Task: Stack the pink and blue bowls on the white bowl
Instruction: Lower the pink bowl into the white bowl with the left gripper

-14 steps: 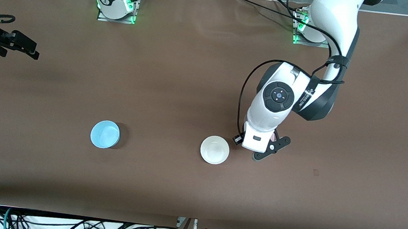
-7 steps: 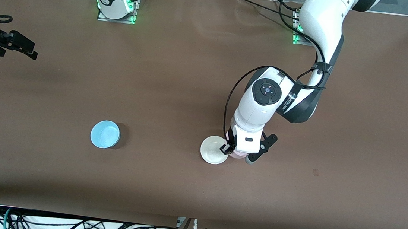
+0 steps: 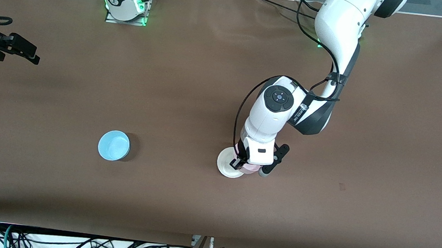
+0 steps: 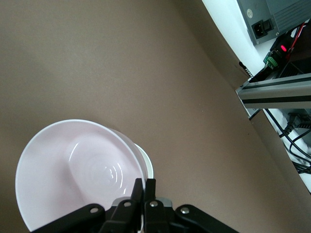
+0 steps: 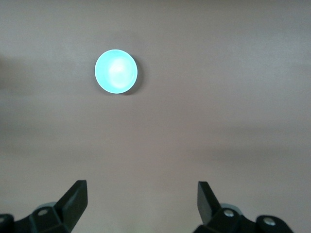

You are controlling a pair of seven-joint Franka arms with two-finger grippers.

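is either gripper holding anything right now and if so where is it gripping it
The left gripper holds the pink bowl by its rim, over the white bowl. The right gripper is open and holds nothing.

brown table (image 3: pixel 209 78), floor cables (image 3: pixel 71 243)

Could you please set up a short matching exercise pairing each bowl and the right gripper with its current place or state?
Things:
1. pink bowl
2. blue bowl
3. white bowl
4. right gripper

States:
A. alone on the table, toward the right arm's end
B. open, waiting high above the table
C. pinched at its rim by the left gripper
D. partly under another bowl

Pairs: 1-C, 2-A, 3-D, 4-B
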